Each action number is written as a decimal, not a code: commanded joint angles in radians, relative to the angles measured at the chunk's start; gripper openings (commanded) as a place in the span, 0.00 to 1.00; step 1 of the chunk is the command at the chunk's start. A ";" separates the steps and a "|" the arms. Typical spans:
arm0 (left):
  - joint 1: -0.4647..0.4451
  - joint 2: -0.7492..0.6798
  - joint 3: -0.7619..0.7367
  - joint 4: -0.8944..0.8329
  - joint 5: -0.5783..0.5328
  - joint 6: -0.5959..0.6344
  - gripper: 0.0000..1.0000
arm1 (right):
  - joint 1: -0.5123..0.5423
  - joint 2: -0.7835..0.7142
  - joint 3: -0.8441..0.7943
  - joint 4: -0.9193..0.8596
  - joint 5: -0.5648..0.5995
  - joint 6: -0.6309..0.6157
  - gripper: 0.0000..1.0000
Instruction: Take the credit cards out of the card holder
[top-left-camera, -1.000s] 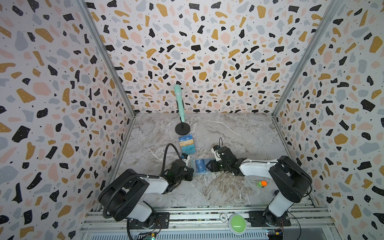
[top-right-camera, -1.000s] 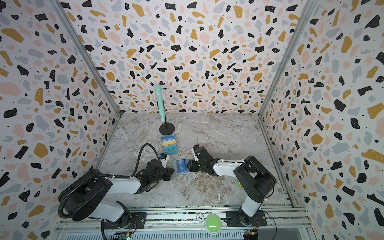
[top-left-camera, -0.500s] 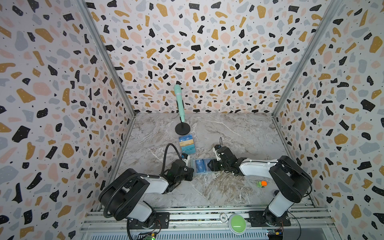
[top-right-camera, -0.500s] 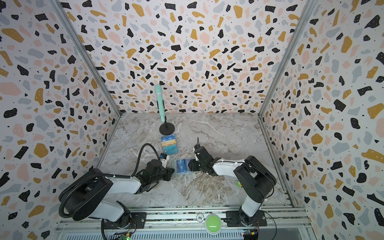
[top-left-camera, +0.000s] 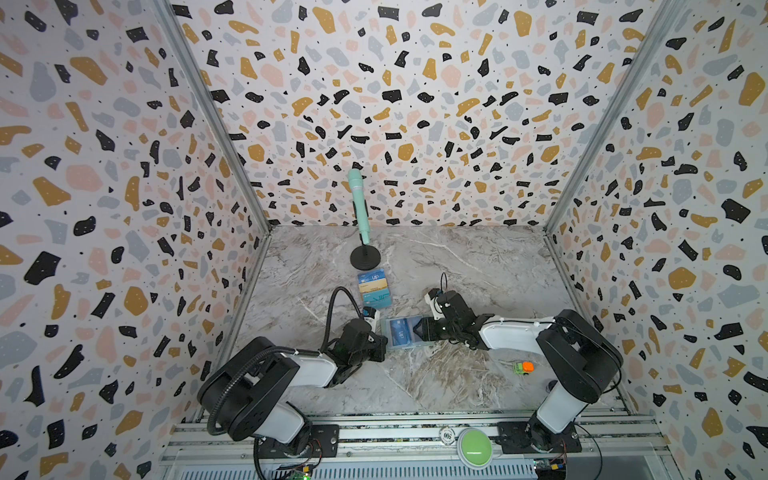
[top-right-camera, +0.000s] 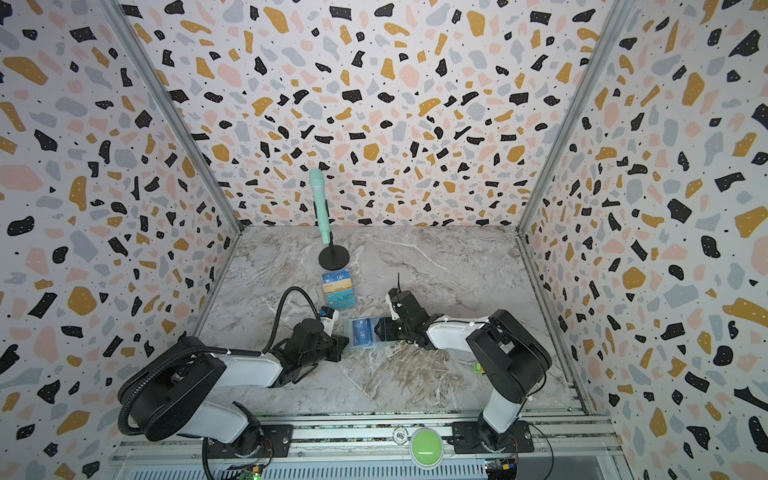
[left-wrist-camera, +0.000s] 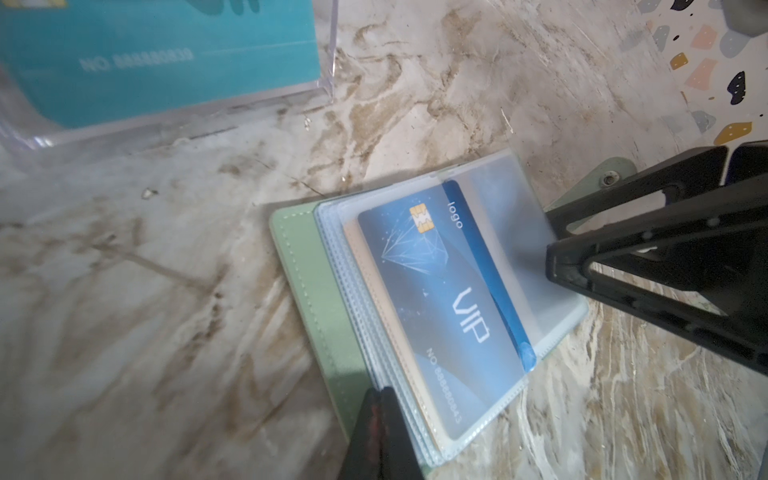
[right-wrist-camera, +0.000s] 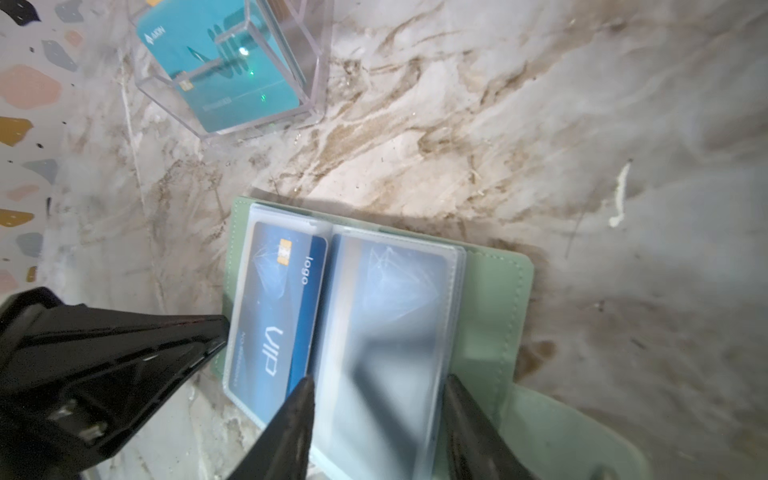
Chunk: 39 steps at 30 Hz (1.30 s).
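The holder (top-left-camera: 401, 332) is lying open on the worktop (top-left-camera: 478, 266), near the front middle in both top views. The blue card (left-wrist-camera: 440, 307) is sitting inside the uppermost clear sleeve, which is covering its whole face. A tan card (left-wrist-camera: 352, 245) is showing only as a thin edge beneath it.

The left end effector (left-wrist-camera: 380, 399) is reaching in from the holder's 8 o'clock with its fingers closed together. Its tips are touching the edge where sleeves meet green cover; I cannot tell whether a page is pinched. The right end effector (right-wrist-camera: 378, 386) is reaching in from 3 o'clock, jaws about half open. Its fingers (right-wrist-camera: 303, 399) are standing either side of the turned sleeve pages, gripping nothing that shows.

A clear stand (top-left-camera: 374, 289) is sitting at the holder's 11 o'clock, near but apart, with a teal card (right-wrist-camera: 220, 70) in its front tier. A mint microphone (top-left-camera: 358, 208) is standing at 12 o'clock beyond the stand. A small orange-and-green thing (top-left-camera: 523, 367) is lying at 4 o'clock, beside the right arm.
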 joint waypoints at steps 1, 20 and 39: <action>0.002 0.039 -0.002 -0.057 -0.006 0.010 0.06 | -0.014 0.004 -0.020 0.062 -0.121 0.037 0.51; 0.002 0.047 -0.011 -0.043 -0.004 0.004 0.06 | -0.048 -0.071 -0.077 0.193 -0.236 0.034 0.49; 0.002 0.040 -0.011 -0.052 -0.005 0.005 0.06 | -0.043 -0.059 -0.079 0.272 -0.293 0.050 0.52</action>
